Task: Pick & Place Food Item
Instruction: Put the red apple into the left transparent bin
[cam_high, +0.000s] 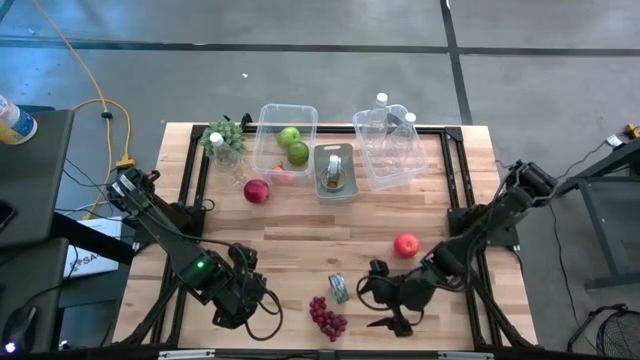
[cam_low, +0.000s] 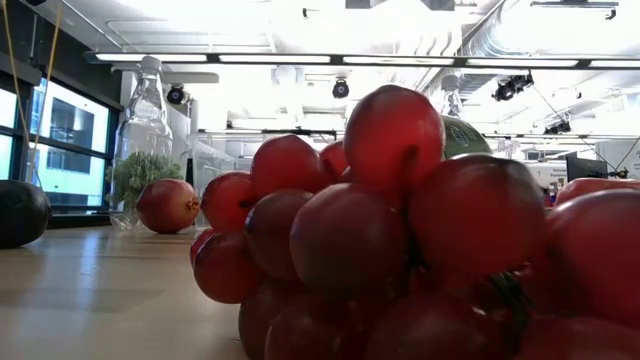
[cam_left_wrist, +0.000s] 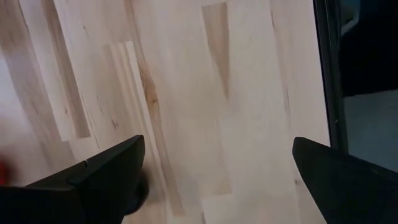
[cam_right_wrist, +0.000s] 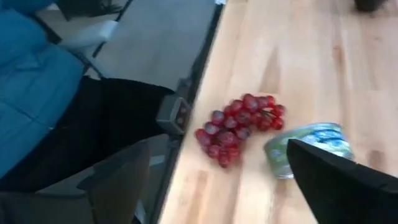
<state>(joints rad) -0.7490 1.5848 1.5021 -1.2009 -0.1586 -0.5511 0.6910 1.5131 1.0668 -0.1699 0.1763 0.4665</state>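
The wooden desk (cam_high: 300, 240) carried all items, clock directions being read on the high view with twelve at the far edge. The left hand (cam_high: 262, 305) hung over the near left part of the desk, about seven o'clock, its fingers (cam_left_wrist: 106, 177) spread wide with only bare wood between them. The right hand (cam_high: 383, 300) was at the near edge, about five o'clock, its fingers (cam_right_wrist: 339, 180) likewise apart and gripping nothing.

A bunch of red grapes (cam_high: 326, 318) lay on the desk at six o'clock, between the two hands and touched by neither. A small green-and-white tin (cam_high: 338, 288) lay on its side just beside the grapes, toward twelve. In the right wrist view the grapes (cam_right_wrist: 238, 127) and the tin (cam_right_wrist: 309, 146) lay ahead of the open fingers, near the desk's edge.

A red apple (cam_high: 405, 245) rested at about four o'clock, near the right arm. A pomegranate sat at about eleven o'clock, beside a clear bin (cam_high: 266, 140) holding two green apples (cam_high: 293, 145). A grey tray (cam_high: 322, 185) stood just right of that bin, and a second clear bin (cam_high: 390, 170) holding bottles stood at one o'clock. A bottle with greenery (cam_high: 222, 140) stood at the far left.

In the low view the grapes (cam_low: 400, 240) filled the foreground.
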